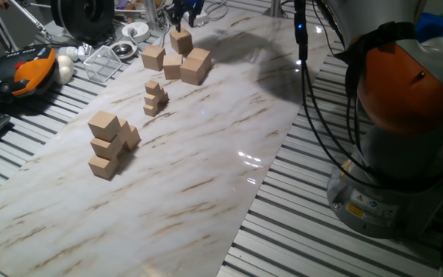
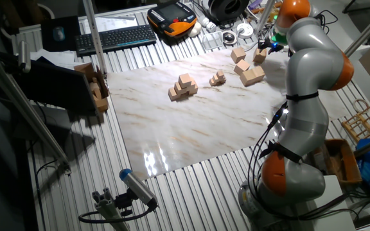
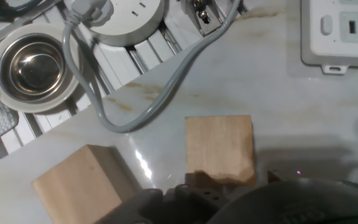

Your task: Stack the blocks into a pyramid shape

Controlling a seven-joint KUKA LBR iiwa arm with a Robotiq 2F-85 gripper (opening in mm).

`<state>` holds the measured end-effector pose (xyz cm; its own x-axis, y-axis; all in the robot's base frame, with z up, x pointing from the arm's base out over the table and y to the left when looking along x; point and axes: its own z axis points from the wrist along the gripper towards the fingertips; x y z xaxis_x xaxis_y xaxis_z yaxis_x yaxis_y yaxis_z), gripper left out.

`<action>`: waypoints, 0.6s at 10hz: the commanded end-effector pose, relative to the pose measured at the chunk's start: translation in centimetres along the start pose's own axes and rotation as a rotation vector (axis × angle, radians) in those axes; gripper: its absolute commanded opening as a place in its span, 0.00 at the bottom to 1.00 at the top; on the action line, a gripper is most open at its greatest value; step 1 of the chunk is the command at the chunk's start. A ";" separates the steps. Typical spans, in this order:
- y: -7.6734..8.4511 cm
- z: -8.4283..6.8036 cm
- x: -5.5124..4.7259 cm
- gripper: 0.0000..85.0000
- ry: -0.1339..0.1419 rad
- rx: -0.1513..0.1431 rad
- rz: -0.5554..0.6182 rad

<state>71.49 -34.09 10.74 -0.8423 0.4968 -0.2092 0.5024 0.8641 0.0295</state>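
Right now the pincer hangs at the far end of the marble surface, just above one block. In the hand view that block sits right under the camera, but the fingers are dark and blurry there; the pincer is half open, and I cannot tell if it is gripping the block.

Four more blocks sit close together just beside it. Nearer the middle is a little heap of much smaller cubes. Farther along stands a pile of big blocks, stepped like a started pyramid.

What could go wrong? The loose blocks are packed tight, so a finger coming down could bump a neighbour and push it away. The gray cable lies near too and could snag. And if a block is set down crooked on the pile, the pile might tip and fall.
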 end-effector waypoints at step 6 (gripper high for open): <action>0.1 1.0 -0.4 1.00 0.005 -0.003 0.003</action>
<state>72.13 -34.30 9.85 -0.8420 0.5000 -0.2027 0.5042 0.8629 0.0346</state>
